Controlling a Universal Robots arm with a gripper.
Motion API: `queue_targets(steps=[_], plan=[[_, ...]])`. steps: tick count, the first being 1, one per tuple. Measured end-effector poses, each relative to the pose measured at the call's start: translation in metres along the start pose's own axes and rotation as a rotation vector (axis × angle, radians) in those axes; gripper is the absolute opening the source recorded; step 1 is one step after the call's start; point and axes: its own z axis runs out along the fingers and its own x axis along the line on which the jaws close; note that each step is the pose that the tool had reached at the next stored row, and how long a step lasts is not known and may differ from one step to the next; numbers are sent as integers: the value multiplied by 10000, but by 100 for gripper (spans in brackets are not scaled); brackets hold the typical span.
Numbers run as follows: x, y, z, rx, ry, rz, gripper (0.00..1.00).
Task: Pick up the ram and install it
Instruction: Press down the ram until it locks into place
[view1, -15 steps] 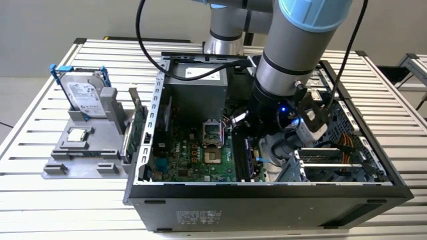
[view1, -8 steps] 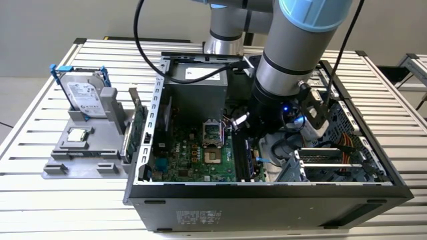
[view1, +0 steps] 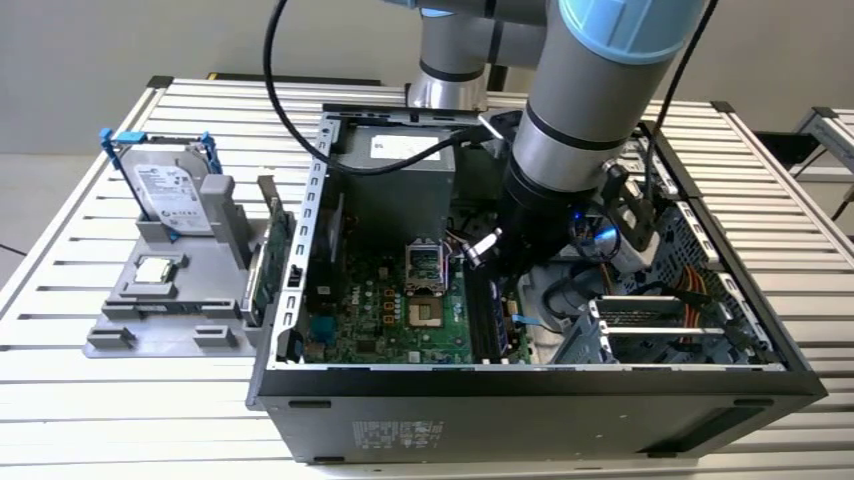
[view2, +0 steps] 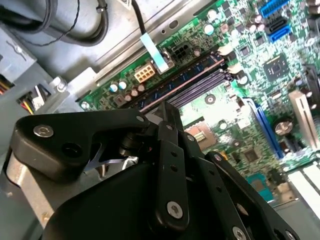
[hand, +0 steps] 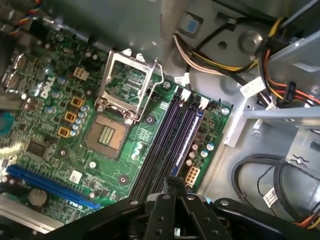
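Dark ram (view2: 192, 80) partly behind claw (view2: 167, 117)

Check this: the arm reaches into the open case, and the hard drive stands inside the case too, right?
No. The arm reaches into the case, but the hard drive stands outside it, in the grey holder, as the exterior view shows.

The exterior view looks down from above and afar onto the open case (view1: 534, 390). Both wrist views look closely past the gripper (hand: 172, 187) at the motherboard (hand: 55, 115), sharing its memory slots (view2: 200, 82).
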Motion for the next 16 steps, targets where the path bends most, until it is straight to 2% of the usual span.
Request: queue_targets(steps=[6,16], plan=[[0,0,0,4,38,-971,0],[-3,6,0,8,86,-2242,0]])
